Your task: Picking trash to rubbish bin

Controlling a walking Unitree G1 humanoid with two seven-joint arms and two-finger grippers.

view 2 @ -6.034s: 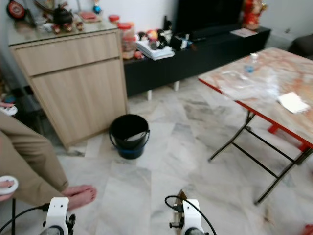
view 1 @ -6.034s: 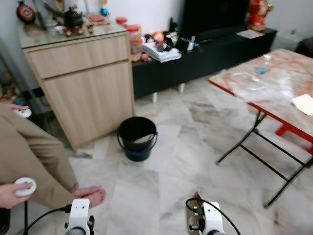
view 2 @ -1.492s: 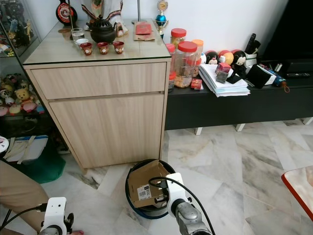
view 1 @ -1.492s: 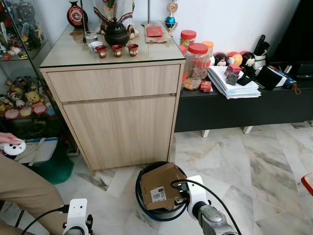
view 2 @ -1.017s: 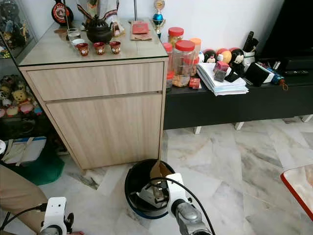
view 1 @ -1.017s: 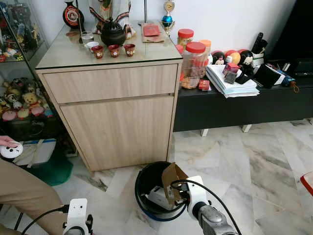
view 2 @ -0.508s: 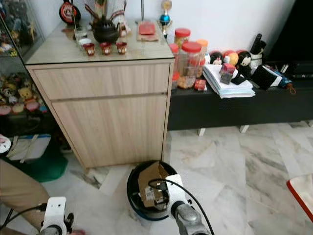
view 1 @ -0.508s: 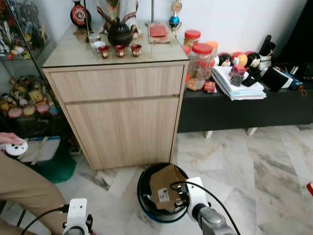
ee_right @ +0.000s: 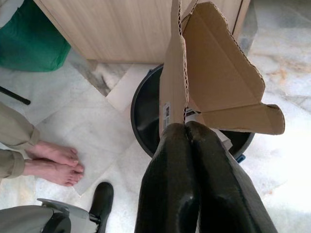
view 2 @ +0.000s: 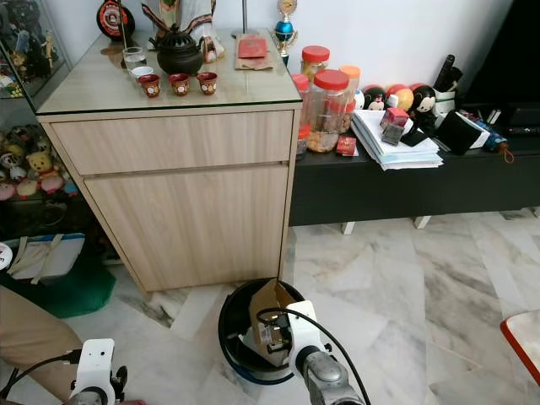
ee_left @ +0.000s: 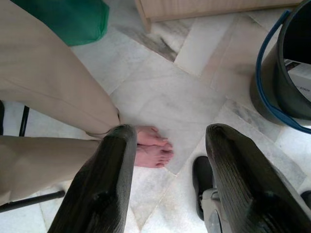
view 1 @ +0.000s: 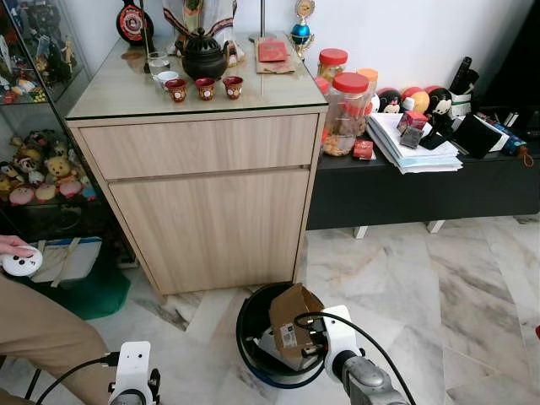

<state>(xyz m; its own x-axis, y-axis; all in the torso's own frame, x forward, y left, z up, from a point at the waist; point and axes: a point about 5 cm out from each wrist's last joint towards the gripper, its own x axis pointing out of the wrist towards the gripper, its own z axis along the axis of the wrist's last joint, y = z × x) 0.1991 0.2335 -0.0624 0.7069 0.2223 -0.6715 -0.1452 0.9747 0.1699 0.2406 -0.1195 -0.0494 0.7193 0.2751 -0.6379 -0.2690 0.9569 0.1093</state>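
Note:
A brown cardboard piece (view 1: 291,325) with a white label hangs tilted over the mouth of the black rubbish bin (view 1: 247,319). My right gripper (ee_right: 187,127) is shut on the cardboard's lower edge, directly above the bin (ee_right: 143,114). White paper scraps lie inside the bin. My left gripper (ee_left: 170,130) hangs low over the marble floor, open with nothing between its fingers. The bin with its blue handle (ee_left: 277,82) stands close beside it.
A wooden cabinet (view 1: 202,211) stands just behind the bin, with a black low bench (view 1: 422,190) to its right. A person's leg (view 1: 34,325) and bare feet (ee_left: 150,145) are on my left, with a hand holding a white controller (view 1: 18,260). A green bag (view 1: 93,291) lies by the cabinet.
Since six seconds ago I have walked up to the bin. Over the last second the cardboard has kept twisting in my right gripper above the bin, still held.

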